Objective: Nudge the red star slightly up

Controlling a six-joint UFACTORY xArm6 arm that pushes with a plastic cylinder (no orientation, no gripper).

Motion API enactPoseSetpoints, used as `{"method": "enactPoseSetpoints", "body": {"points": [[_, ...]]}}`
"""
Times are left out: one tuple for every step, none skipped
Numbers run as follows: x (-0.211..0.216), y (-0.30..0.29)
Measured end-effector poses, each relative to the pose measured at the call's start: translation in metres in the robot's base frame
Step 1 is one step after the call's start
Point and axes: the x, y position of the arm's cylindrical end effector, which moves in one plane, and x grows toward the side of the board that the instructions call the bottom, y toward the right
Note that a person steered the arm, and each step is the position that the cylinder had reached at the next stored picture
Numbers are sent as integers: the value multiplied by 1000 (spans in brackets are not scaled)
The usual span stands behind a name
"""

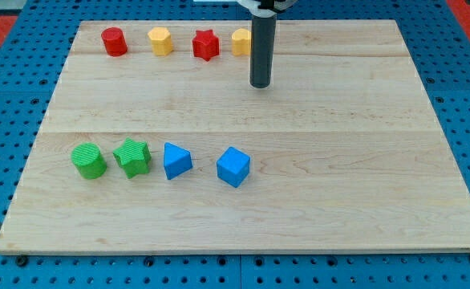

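Note:
The red star (206, 45) lies near the view's top edge of the wooden board (363, 177), between a yellow block (162, 40) on its left and another yellow block (241, 42) on its right. My tip (260, 84) rests on the board to the right of and below the red star, clear of it. The rod hides part of the right yellow block.
A red cylinder (114, 41) sits at the top left. A row lies lower left: a green cylinder (88, 160), a green star (132, 157), a blue wedge-like block (176, 160) and a blue cube (233, 167). Blue pegboard surrounds the board.

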Motion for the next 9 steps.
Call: {"method": "enactPoseSetpoints", "body": {"points": [[0,2],[0,2],[13,48],[68,57],[32,32],[27,-74],[5,-138],[-5,-148],[14,-170]]}}
